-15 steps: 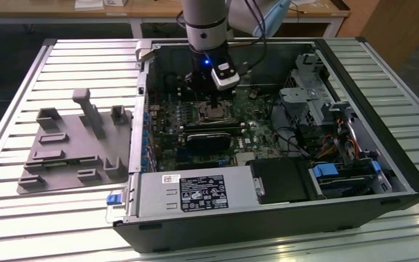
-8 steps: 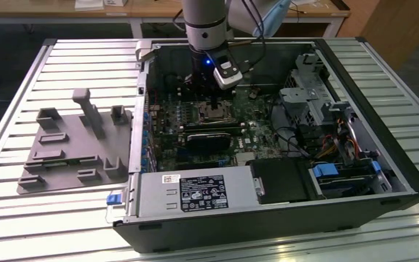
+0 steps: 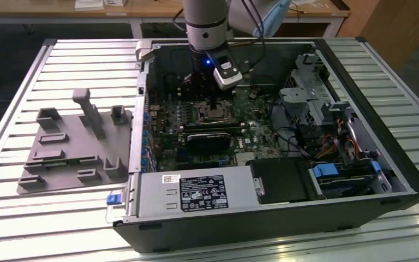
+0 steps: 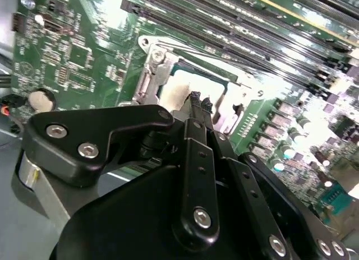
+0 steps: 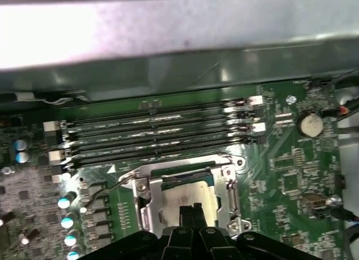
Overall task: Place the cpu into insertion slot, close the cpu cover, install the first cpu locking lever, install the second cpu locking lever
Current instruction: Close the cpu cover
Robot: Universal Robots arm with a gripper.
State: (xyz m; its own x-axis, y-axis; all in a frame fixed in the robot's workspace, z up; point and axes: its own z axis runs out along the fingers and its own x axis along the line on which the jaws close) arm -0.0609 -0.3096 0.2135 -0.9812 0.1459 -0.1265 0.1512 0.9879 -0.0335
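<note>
cpu [image 5: 176,199] sits in the insertion slot [image 3: 214,112], grey top showing through the window of the cpu cover [image 5: 231,195]. The cover lies flat round the chip in both wrist views. Gripper [image 5: 190,208] is right over the slot, tips just above the chip, contact can't be told. Jaws clenched together, nothing seen between them. A thin wire locking lever [image 5: 115,183] slants up off the board just beside the slot, not latched. Long black memory slots [image 5: 157,137] run next to the slot on the green board [image 5: 291,159]. The slot is inside an open computer case [image 3: 384,164] lying on a slatted tabletop [image 3: 49,229]. A grey fixture plate [image 3: 57,164] lies well apart from the slot, outside the case at the exterior view's left.
</note>
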